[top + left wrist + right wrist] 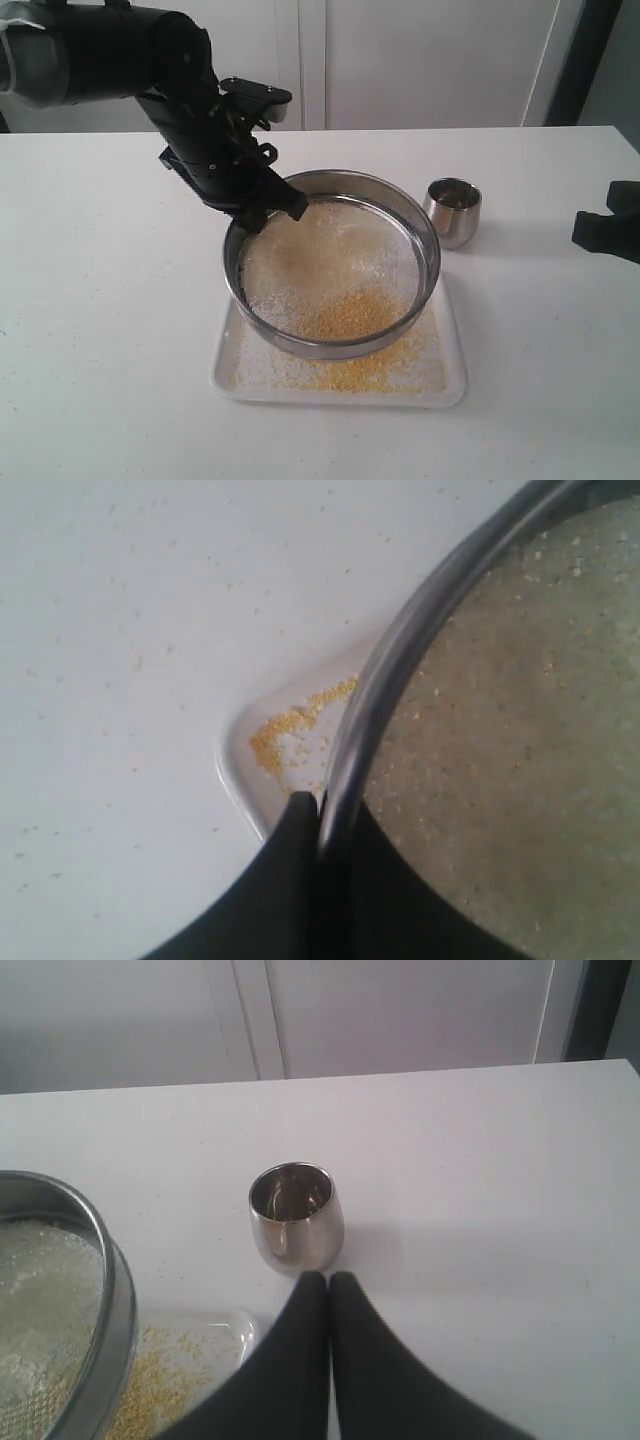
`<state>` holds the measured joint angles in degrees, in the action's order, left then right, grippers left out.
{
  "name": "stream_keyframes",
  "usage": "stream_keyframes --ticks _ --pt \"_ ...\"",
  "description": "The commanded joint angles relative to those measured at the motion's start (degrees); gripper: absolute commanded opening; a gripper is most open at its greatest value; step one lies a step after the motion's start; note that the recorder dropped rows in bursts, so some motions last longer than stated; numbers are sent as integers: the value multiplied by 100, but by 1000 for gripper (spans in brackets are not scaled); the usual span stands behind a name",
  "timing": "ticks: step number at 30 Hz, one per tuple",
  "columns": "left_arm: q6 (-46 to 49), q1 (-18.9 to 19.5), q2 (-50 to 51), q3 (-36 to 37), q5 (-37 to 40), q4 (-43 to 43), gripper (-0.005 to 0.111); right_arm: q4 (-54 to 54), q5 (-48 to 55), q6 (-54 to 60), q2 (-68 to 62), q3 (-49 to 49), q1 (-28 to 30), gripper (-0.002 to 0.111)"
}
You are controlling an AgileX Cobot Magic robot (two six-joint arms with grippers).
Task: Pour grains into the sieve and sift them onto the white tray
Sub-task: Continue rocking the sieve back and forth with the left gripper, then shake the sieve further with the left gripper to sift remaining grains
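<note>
Left pincer (272, 205): clamped on the far-left rim of the wide round steel mesh sieve (330, 345), which I hold over the flat white rectangular tray (452, 388); yellow-whitish grains (350, 312) inside. Right pincer (328, 1282): closed, empty, farther off.

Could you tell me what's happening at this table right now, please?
The left gripper is clamped on the rim of the sieve, which sits over the white tray. Yellow grains lie on the tray, while whitish ones and some yellow lie on the mesh. The steel cup stands upright beside the sieve, and the right gripper is shut, holding nothing, near it.
</note>
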<state>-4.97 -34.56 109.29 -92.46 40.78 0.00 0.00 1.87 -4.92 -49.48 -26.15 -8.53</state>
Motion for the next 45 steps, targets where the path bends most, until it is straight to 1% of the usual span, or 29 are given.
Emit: stream_keyframes --ticks 1,2,3,5,6,7,8,9,10,11,12,13,18,20,22,24,26,27,29,30,32,33,34,35,37,39,40,41,45 --pt "-1183 -20 -84 -23 -65 -179 0 0 -53 24 34 19 -7 0" --pt "-443 -104 -147 3 -215 -190 0 0 -53 24 34 19 -7 0" --pt "87 -204 -175 74 -428 163 0 0 -64 24 34 19 -7 0" --pt "-901 -214 -135 92 -465 1121 0 0 -64 24 34 19 -7 0" --pt "-1417 -211 -135 10 -224 1245 0 0 -64 24 34 19 -7 0" --pt "-1170 -224 -162 -80 106 1201 0 0 -64 24 34 19 -7 0" --pt "-459 -294 -210 -94 323 1204 0 0 -76 24 34 19 -7 0" --pt "254 -370 -228 -81 561 1524 0 0 -76 24 34 19 -7 0" --pt "152 -380 -216 -81 796 1944 0 0 -65 24 34 19 -7 0" --pt "-443 -337 -195 -103 951 2294 0 0 -65 24 34 19 -7 0" --pt "-939 -253 -195 -121 1026 2265 0 0 -65 24 34 19 -7 0" --pt "-1101 -185 -195 -121 963 1898 0 0 -65 24 34 19 -7 0" --pt "-222 -159 -198 -130 -46 -606 0 0 -65 24 34 19 -7 0" --pt "266 -148 -188 -130 -146 -1146 0 0 -65 24 34 19 -7 0" --pt "381 -51 -188 -130 77 -605 0 0 -65 24 34 19 -7 0" --pt "-155 169 -188 -130 388 -92 0 0 -65 24 34 19 -7 0" --pt "-514 346 -239 -130 613 -122 0 0 -65 24 34 19 -7 0" --pt "-337 346 -275 -130 664 -305 0 0 -65 24 34 19 -7 0" --pt "554 157 -334 -130 665 -531 0 0 -65 24 34 19 -7 0" --pt "607 108 -334 -130 621 -399 0 0 -65 24 34 19 -7 0" --pt "-8 146 -243 -133 560 37 0 0 -65 24 34 19 -7 0" --pt "-532 215 -196 -158 646 133 0 0 -65 24 34 19 -7 0" --pt "-697 255 -179 -159 729 0 0 0 -65 24 34 19 -7 0" --pt "-320 217 -179 -159 811 -324 0 0 -65 24 34 19 -7 0" --pt "732 -106 -203 -159 880 -705 0 0 -65 24 34 19 -7 0" --pt "497 -273 -175 -159 695 -307 0 0 -65 24 34 19 -7 0" --pt "-122 -202 -100 -159 546 0 0 0 -65 24 34 19 -7 0" --pt "-377 -74 -67 -168 546 74 0 0 -65 24 34 19 -7 0" --pt "-645 590 -69 -168 909 -355 0 0 -65 24 34 19 -7 0"
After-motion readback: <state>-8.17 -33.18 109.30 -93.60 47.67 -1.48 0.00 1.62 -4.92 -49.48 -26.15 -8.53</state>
